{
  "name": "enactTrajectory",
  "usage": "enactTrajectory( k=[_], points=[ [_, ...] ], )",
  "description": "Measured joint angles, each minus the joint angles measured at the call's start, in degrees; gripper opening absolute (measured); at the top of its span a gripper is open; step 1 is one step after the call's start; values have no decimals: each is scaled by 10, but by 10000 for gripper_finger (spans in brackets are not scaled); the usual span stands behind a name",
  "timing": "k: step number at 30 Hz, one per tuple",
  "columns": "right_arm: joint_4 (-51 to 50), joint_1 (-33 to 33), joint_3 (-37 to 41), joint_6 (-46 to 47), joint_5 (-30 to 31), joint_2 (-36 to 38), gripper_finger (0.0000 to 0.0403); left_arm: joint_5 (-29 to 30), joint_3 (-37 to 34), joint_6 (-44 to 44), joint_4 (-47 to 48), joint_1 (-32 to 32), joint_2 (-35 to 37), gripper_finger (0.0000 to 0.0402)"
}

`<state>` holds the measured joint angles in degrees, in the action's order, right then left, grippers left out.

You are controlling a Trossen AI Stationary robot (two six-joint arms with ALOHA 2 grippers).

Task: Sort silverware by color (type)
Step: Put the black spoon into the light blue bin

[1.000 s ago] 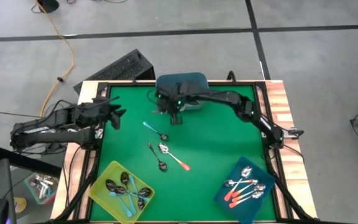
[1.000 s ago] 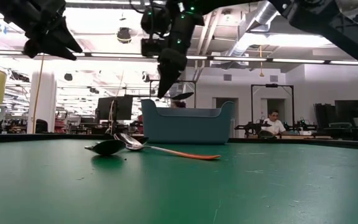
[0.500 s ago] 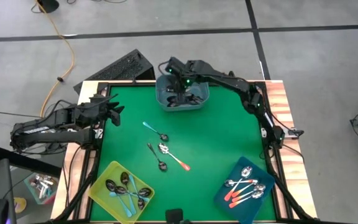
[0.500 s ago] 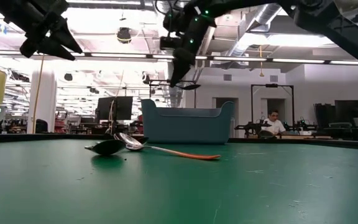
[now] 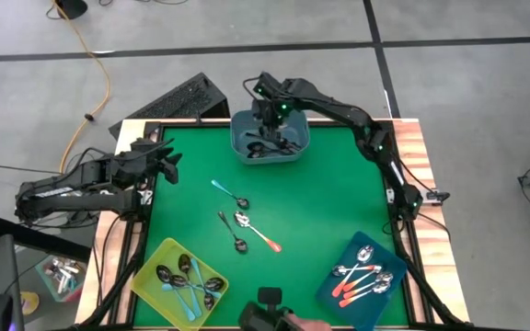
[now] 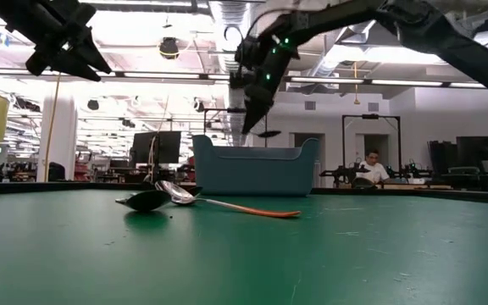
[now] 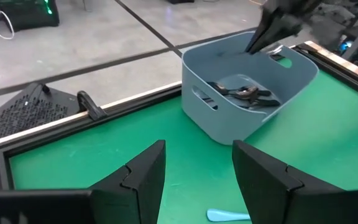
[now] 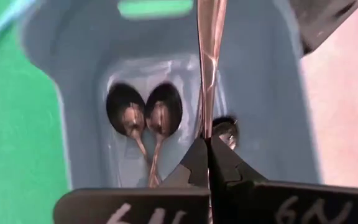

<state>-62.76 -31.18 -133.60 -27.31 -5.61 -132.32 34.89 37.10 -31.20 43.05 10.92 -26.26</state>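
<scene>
The only writing that shows is on the right gripper point(image 8: 207, 163), in the right wrist view. White marks are painted on its two dark fingers point(image 8: 135, 208). They look like "6N", once on each finger. The marks are cut off at the edge, so the reading is not sure. No other words, numbers or signs can be read on the bins, spoons or table.
</scene>
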Motion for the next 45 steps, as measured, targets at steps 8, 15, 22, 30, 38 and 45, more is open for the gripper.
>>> enactTrajectory(
  k=[8,15,22,30,38,45],
  points=[
    [-14,-2,0,-2,-8,-34,1,-1,0,-10,0,0,0,170],
    [-40,-17,0,-6,0,-60,1,0,0,-10,0,0,0,170],
    [-48,-14,2,1,-4,-78,1,1,0,-11,0,0,0,170],
    [-7,-8,48,9,-4,-76,1,3,0,-15,0,0,0,170],
    [13,-7,88,4,-1,-77,1,9,0,-16,0,0,0,170],
    [15,-8,88,3,-2,-77,24,18,0,-16,0,0,0,170]
  ],
)
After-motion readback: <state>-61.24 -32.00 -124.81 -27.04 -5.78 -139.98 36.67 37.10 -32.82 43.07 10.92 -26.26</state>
